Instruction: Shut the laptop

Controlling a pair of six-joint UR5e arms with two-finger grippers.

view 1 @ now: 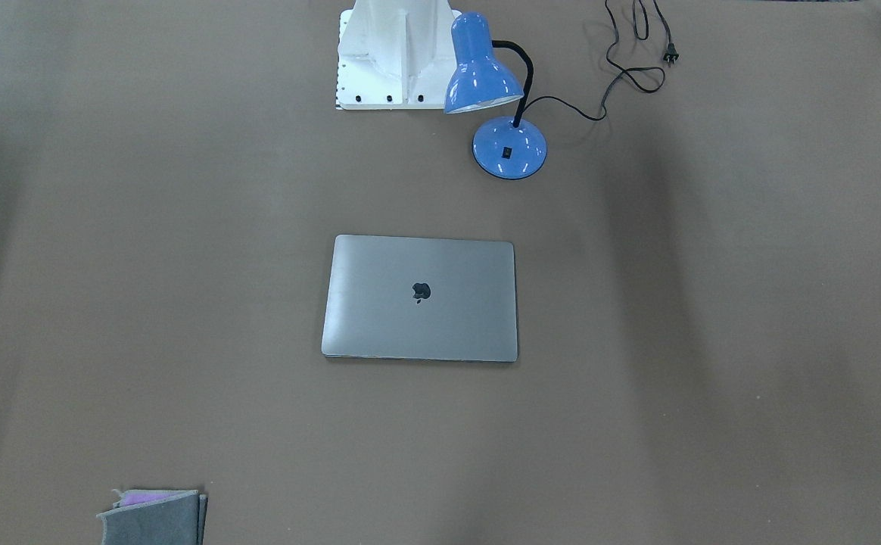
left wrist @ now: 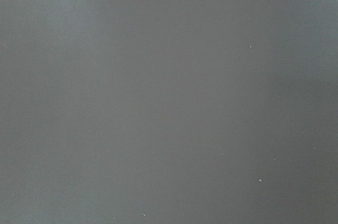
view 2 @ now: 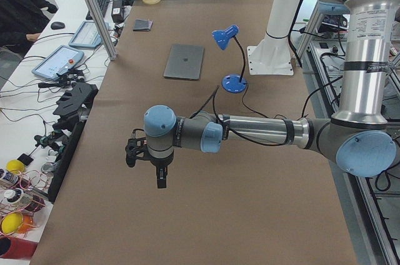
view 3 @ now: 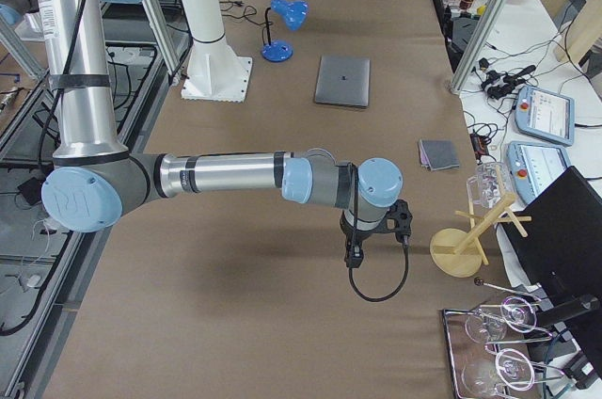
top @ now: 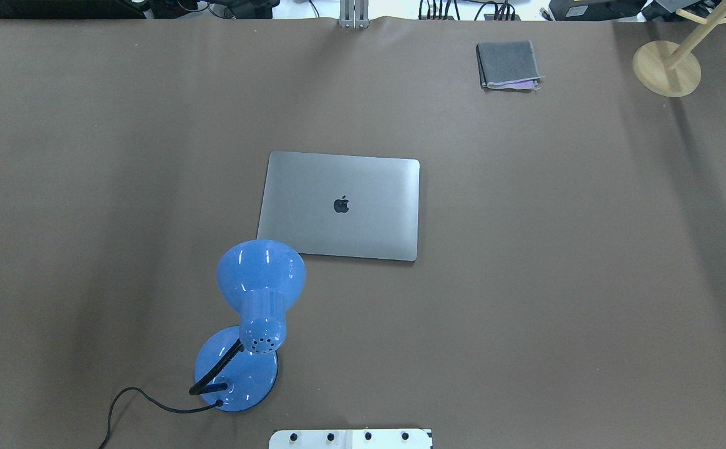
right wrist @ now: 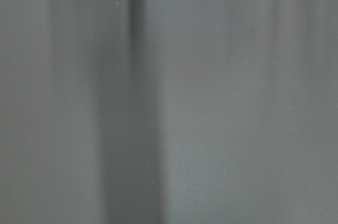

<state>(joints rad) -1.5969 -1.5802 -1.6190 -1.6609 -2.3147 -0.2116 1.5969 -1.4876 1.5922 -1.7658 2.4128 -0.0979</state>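
Laptop (top: pixel 339 206) shut flat on table (top: pixel 556 280), lid up.

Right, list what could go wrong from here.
1. The laptop already lies shut with its lid flat, so pressing again would only load the lid.
2. The blue lamp stands between the robot's base and the laptop. The left arm could knock it when reaching in.

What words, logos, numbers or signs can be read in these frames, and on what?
No readable words or numbers anywhere.
Apple-shaped logo, no lettering: on the lid of the closed laptop.
Touchscreen: display too small to read.
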